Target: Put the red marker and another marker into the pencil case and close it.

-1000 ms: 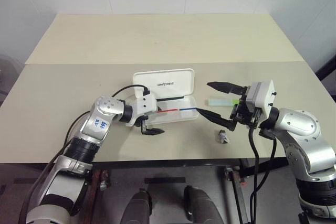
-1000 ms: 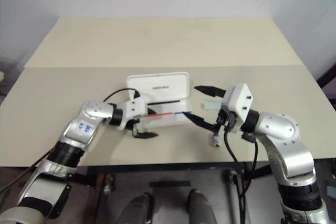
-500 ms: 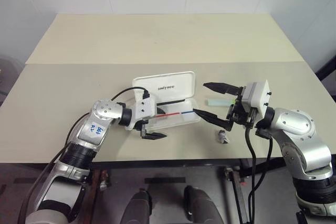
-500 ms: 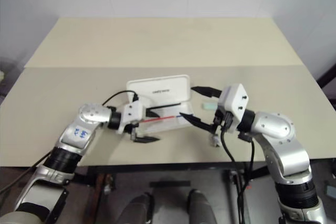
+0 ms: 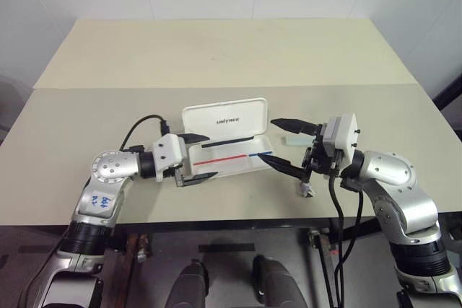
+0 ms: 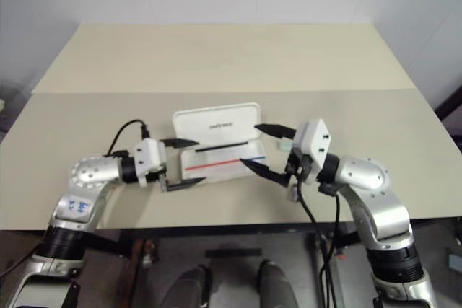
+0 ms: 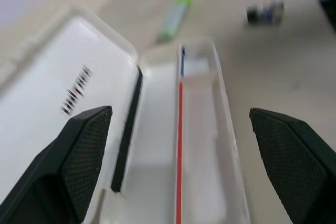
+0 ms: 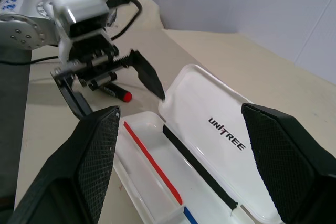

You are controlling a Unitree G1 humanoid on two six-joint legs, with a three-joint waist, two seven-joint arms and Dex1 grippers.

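The red marker (image 8: 119, 93) and green highlighter (image 5: 294, 139) are lying on the tabletop (image 5: 216, 55) outside the open pencil case (image 5: 224, 115), while the left tool (image 5: 211, 155) and right tool (image 5: 266, 138) are hovering spread and empty, so every step is waiting.

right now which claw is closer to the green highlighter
Right. The right claw hangs just beside the green highlighter; the left claw is across the open pencil case.

The 2 head cameras look forward and down over the surface (image 5: 216, 55). Each wrist camera looks along its pincer, close over the open pencil case (image 7: 157, 129), which all 4 views share.
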